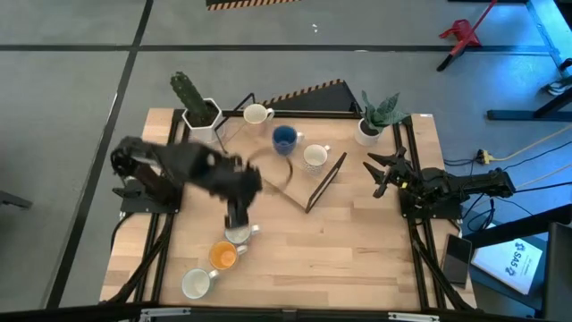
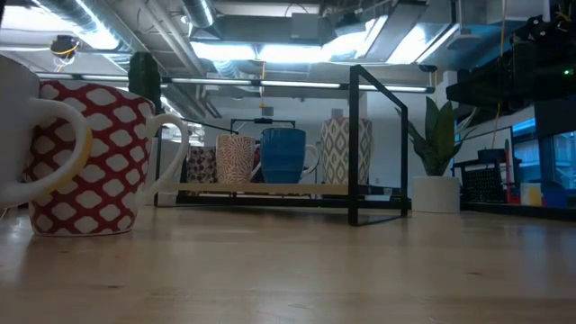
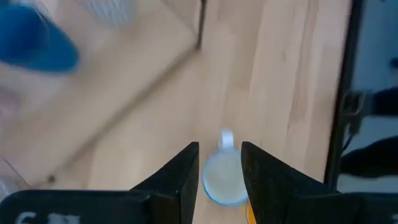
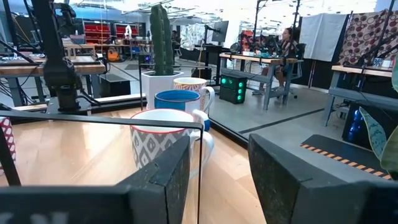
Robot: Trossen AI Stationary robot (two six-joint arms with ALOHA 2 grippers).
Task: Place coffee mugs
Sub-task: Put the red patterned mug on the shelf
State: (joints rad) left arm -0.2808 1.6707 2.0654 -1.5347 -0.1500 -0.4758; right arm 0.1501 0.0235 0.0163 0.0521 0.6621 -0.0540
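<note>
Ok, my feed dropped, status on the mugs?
Left end effector open above a white mug. Right end effector open, idle by the table's right edge. Nothing blocking.

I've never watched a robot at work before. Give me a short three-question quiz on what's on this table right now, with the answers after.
1. True or false: the left gripper hangs over a mug near the table's front edge.
2. How many mugs stand on the rack at the back, between the two potted plants?
3. Multiple choice: the right gripper is
A. shut on the blue mug
B. open and empty at the table's right side
C. touching the leafy plant

Key
1. True; the left wrist view shows the pale mug between its open fingers.
2. Three: two pale ones and the blue one.
3. B
</note>
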